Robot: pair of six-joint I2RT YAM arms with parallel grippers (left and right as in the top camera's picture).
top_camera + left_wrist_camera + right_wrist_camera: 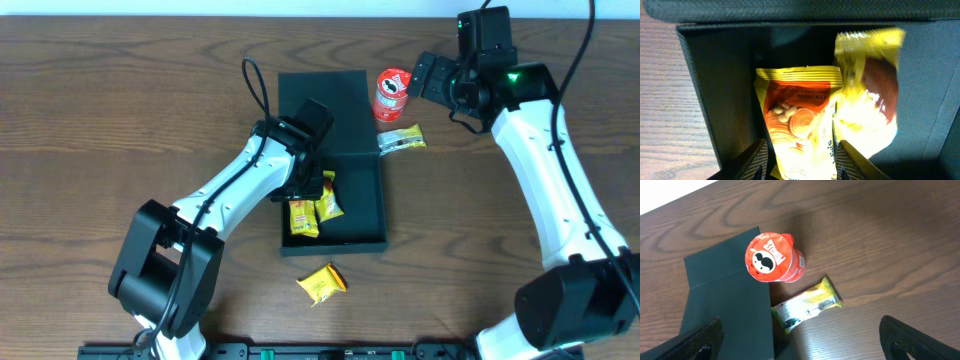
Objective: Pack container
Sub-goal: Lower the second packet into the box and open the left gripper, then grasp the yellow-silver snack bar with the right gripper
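- Though already holding two snack packets, stands open in the middle of the surface (100,100): a dark teal container (360,200), flap lid (320,100) laid flat on the far side
- Packed so far: a yellow peanut packet (797,125) flat on the left part of the floor, and a second yellow packet (867,95) just beside it, blurred in the left wrist view
- Left end effector (802,162) down inside the box, fingers apart on either side of the peanut packet's near end; no clear clamp on it, so judged open with nothing held
- Right end effector (800,330) up above the surface, to the right of the Pringles can, fingers spread wide, nothing between them
- Probably left to pack: a red Pringles can (771,259) upright at the lid's right edge, a green-and-silver packet (807,302) lying just beside the can, and a third yellow packet (322,284) on the surface near the container's front wall
- Judged roughly two of five in, right half of the floor bare; after that, lid to be folded over and shut
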